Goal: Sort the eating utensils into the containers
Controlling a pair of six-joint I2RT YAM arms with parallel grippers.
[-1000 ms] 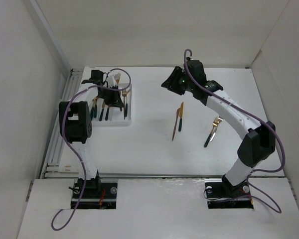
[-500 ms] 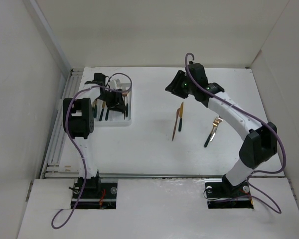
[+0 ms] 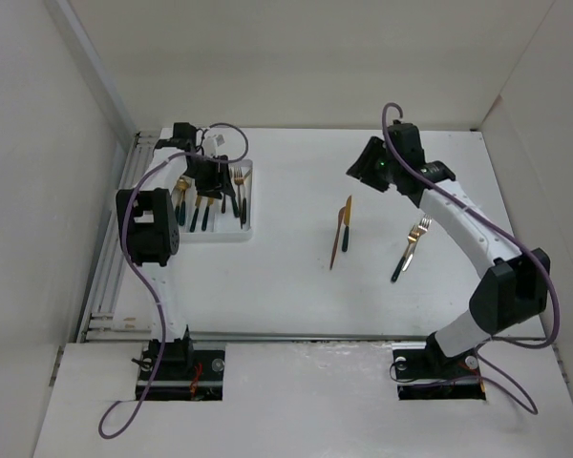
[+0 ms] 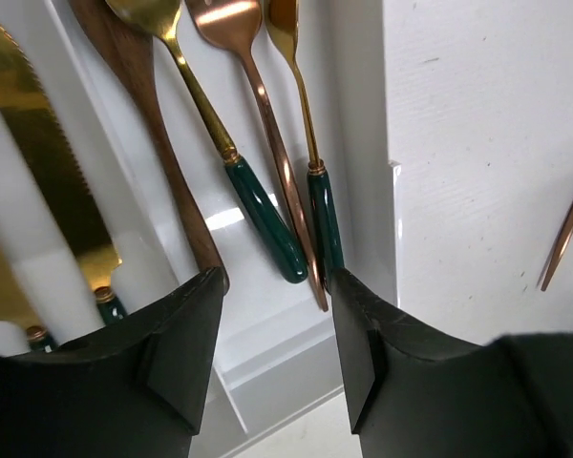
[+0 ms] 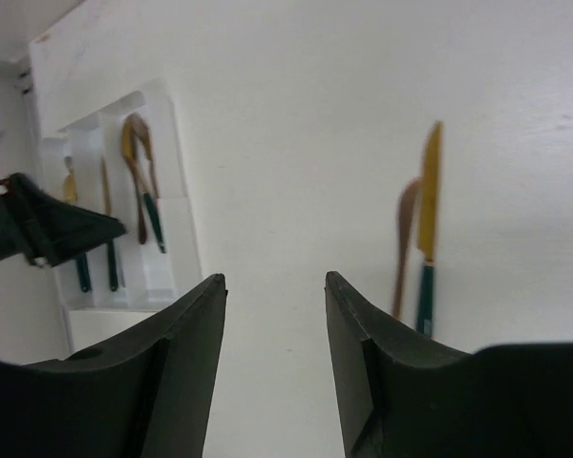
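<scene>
The left gripper [image 4: 272, 286] hangs with its jaws spread apart and nothing between them, right over the near end of the rightmost compartment of the white tray [image 4: 363, 143]. Below it in that compartment lie a gold piece with a green handle [image 4: 253, 205], a copper fork [image 4: 267, 134] and a slim gold piece with a green handle [image 4: 323, 215], side by side and touching. A serrated gold knife [image 4: 62, 196] lies in the compartment to the left. The tray sits at the far left of the table [image 3: 286, 286]. The right gripper [image 5: 274, 281] is partly open and empty, raised above the table well away from the tray. Near the table's middle a gold-bladed knife [image 5: 428, 210] lies just beside a thin copper piece [image 5: 404, 239], and a gold fork [image 3: 413, 243] lies apart to their right.
</scene>
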